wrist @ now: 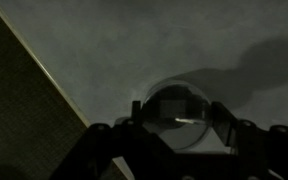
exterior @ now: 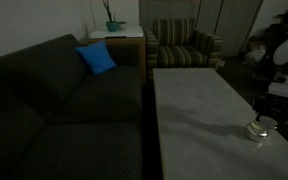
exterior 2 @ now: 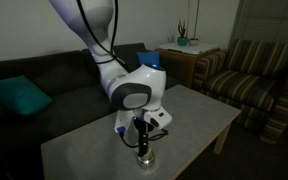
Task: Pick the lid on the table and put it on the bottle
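While the gripper (exterior 2: 142, 133) holds the lid above the bottle (exterior 2: 144, 156) on the table (exterior 2: 199, 110) at its six o'clock, placement seems underway, demanding a centred descent.

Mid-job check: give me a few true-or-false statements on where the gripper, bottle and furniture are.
1. The gripper holds the lid. True.
2. The bottle stands on the sofa. False: it stands on the pale table.
3. The cushion on the sofa is red. False: it is blue.
4. A plant stands on the side table between the sofa and the striped armchair. True.
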Tool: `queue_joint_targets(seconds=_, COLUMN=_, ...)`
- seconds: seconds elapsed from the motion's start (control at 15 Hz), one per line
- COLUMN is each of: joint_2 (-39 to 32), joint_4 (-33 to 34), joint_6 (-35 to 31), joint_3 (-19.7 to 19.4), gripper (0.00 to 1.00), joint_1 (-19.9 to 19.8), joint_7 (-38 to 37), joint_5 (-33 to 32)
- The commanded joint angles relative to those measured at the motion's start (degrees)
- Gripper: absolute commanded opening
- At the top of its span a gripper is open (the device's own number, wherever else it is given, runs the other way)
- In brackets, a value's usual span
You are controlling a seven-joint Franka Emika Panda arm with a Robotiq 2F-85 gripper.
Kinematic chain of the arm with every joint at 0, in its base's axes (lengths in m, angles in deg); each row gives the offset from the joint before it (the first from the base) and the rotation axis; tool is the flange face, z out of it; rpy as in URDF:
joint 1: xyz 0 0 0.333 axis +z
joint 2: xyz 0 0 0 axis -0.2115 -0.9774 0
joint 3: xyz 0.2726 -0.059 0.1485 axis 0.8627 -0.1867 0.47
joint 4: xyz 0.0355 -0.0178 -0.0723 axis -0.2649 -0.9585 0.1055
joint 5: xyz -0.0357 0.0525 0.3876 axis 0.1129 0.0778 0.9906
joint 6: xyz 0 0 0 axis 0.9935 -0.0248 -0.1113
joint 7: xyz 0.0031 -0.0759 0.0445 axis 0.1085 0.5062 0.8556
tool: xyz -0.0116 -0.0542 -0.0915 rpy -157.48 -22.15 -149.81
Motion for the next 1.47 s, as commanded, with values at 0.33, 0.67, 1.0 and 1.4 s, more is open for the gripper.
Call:
queue_joint_targets(seconds=0.33, joint_2=-5.3, joint_4=9.3, joint_6=4.0, joint_3=0.2, gripper=0.44, joint_1=-0.7, joint_7=0.0, joint_5=1.4)
queue_joint_targets(seconds=0.67, joint_2=-9.9, joint_4=16.4, joint_6=8.8, joint_3=0.1, gripper=0.44, joint_1=-1.0, joint_7=-1.5, joint_5=1.5)
queue_joint_targets(seconds=1.0, joint_2=-9.0, joint_4=14.2, joint_6=7.8, joint_3=0.2, gripper=0.44, joint_1=-1.0, joint_7=-2.2, joint_5=2.1)
queue_joint_targets(seconds=1.4, joint_2=-7.1, joint_4=11.1, joint_6=6.2, joint_3=-0.9, gripper=0.44, joint_1=-0.1, joint_7=-4.4, joint_5=2.5)
